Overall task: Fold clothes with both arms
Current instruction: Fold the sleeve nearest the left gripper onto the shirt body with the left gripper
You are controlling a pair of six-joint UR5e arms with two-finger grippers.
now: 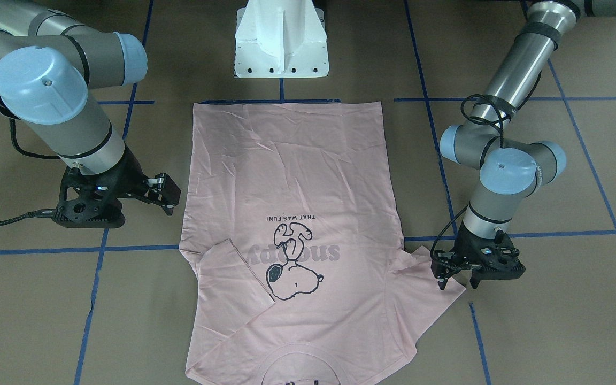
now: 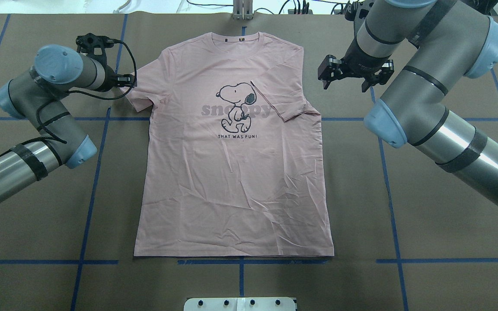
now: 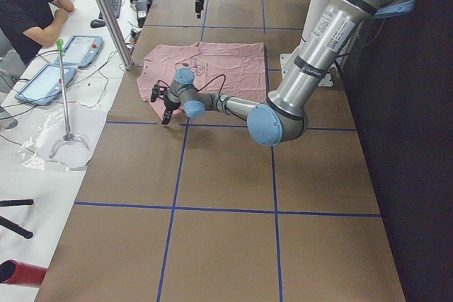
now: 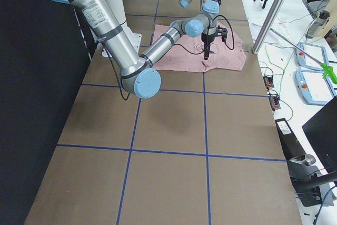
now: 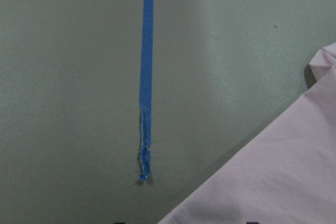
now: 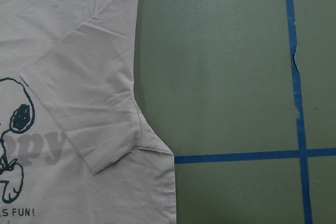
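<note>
The pale pink T-shirt point(image 2: 231, 172) lies flat, print side up, collar at the table's far edge; it also shows in the front view point(image 1: 292, 176). One sleeve point(image 2: 281, 101) is folded in over the print, as the right wrist view point(image 6: 89, 114) shows. The other sleeve point(image 1: 431, 278) lies spread out. My left gripper point(image 1: 457, 283) is open, its fingers straddling that sleeve's tip just above the table; the left wrist view shows the sleeve corner point(image 5: 273, 182). My right gripper point(image 2: 346, 82) is open and empty above bare table beside the folded sleeve.
Blue tape lines point(image 2: 97, 172) cross the brown table. The white pedestal base point(image 1: 281, 48) stands at the shirt's hem side. An operator point(image 3: 28, 5) sits past the far edge with tablets point(image 3: 49, 79) and a metal pole point(image 3: 106, 12).
</note>
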